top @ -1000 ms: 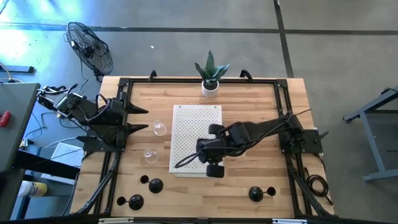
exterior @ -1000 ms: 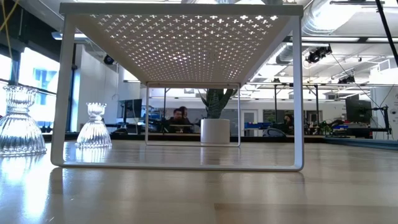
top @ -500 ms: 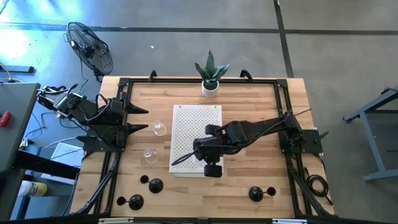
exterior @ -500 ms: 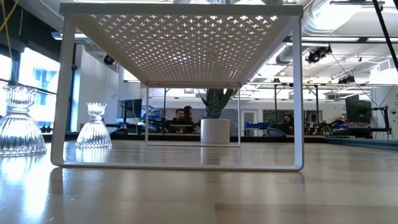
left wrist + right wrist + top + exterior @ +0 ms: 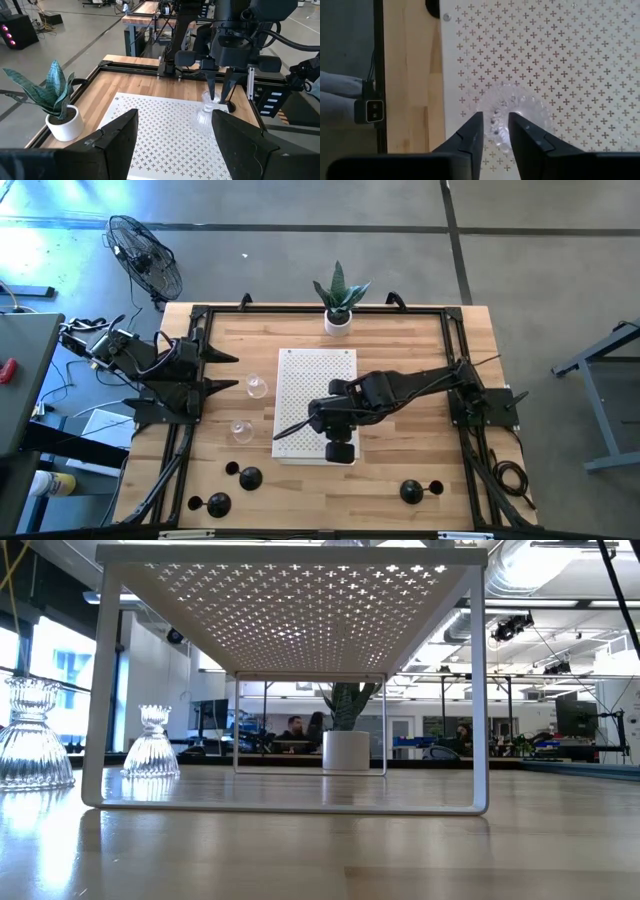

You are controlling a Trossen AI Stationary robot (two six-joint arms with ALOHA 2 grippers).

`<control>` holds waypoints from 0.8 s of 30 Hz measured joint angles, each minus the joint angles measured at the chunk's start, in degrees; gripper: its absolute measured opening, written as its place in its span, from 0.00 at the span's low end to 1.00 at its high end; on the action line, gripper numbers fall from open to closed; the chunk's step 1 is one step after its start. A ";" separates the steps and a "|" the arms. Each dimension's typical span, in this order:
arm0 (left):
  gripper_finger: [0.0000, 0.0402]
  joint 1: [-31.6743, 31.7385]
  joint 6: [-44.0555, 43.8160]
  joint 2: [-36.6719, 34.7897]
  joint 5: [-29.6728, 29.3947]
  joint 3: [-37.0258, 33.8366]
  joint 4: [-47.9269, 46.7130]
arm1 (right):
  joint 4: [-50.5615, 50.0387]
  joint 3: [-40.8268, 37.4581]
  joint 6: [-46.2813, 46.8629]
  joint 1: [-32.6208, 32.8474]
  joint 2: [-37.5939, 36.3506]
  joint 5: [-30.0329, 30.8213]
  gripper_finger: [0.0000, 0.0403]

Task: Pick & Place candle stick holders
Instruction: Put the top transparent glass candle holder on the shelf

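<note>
Wooden table (image 5: pixel 420 350) | white perforated shelf (image 5: pixel 315 380) | potted plant (image 5: pixel 339 300) behind

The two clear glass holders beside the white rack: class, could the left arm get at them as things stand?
Probably yes. Both glass holders stand on bare table just ahead of the open left gripper, nothing between.

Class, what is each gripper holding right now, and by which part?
The right gripper brackets the top of a glass holder standing on the white rack; whether it grips cannot be told. The left gripper holds nothing.
</note>
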 joint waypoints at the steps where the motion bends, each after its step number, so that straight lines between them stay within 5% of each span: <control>1: 0.62 -0.01 0.00 0.00 0.00 0.00 -0.01 | 0.06 0.00 0.01 0.00 0.00 0.03 0.23; 10: 0.62 0.00 0.00 0.00 -0.02 0.00 0.00 | 2.46 0.00 -1.04 0.00 0.02 0.17 0.34; 24: 0.62 0.00 0.02 0.00 -0.02 0.00 0.00 | 5.10 0.00 -3.02 0.00 0.02 -0.74 0.35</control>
